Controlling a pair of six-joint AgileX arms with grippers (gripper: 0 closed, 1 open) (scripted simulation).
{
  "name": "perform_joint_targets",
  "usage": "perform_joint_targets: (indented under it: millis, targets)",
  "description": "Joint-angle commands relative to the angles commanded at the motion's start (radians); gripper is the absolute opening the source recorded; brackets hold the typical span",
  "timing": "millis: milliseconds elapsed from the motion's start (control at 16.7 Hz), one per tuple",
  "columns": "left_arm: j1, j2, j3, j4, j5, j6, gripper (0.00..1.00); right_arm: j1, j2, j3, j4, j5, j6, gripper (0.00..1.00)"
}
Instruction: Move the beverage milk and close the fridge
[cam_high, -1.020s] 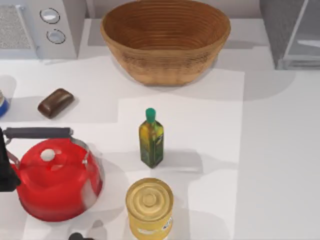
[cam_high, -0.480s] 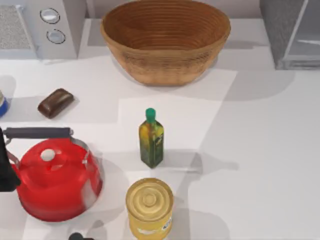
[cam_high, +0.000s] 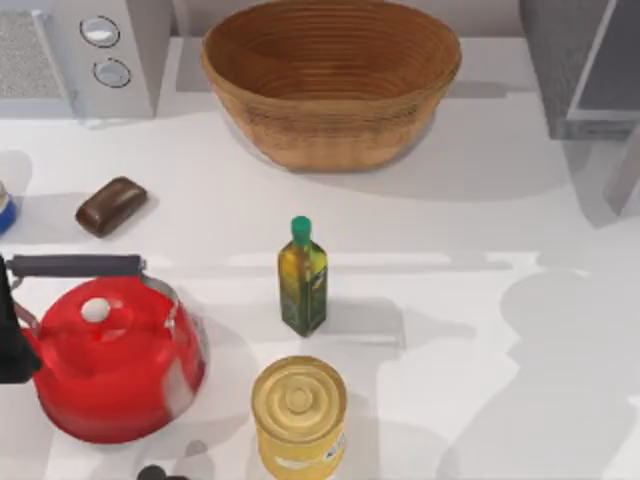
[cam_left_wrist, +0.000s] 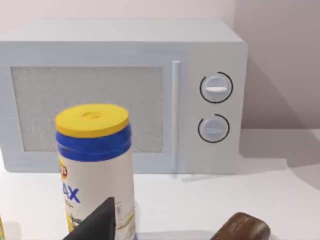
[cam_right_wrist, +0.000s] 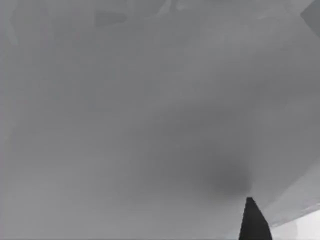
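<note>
The fridge (cam_high: 555, 60) stands at the table's back right corner, dark grey. Its lighter-framed door (cam_high: 612, 70) now shows a dark panel with no pale inside. A pale strip (cam_high: 625, 172) slants below the door. The beverage milk is out of view. In the right wrist view, one dark fingertip (cam_right_wrist: 254, 222) of my right gripper stands before a flat grey surface very close in. A dark part of my left arm (cam_high: 10, 340) sits at the table's left edge beside the kettle. One of its fingertips (cam_left_wrist: 97, 225) shows in the left wrist view.
A wicker basket (cam_high: 330, 80) stands at the back middle. A light grey appliance with two dials (cam_high: 80, 55) is back left. An oil bottle (cam_high: 303, 280), a yellow tin can (cam_high: 298, 412), a red kettle (cam_high: 110, 355) and a brown block (cam_high: 110, 205) are on the table. A yellow-lidded canister (cam_left_wrist: 95, 165) stands at the left.
The fridge panel now looks darker. Broad shadows have spread across the table's right half. The left arm has not moved.
</note>
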Motion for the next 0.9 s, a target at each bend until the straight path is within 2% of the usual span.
perform_joint_targets:
  millis: [240,420,900]
  targets:
    - [0.0,0.0,0.0,0.0,0.0,0.0,1.0,0.202,-0.042,-0.067,0.072,0.162,0.139,1.0]
    - [0.0,0.0,0.0,0.0,0.0,0.0,1.0,0.296,-0.063,-0.115,0.11,0.252,0.227,1.0]
    - [0.0,0.0,0.0,0.0,0.0,0.0,1.0,0.306,-0.049,-0.117,0.113,0.279,0.245,1.0]
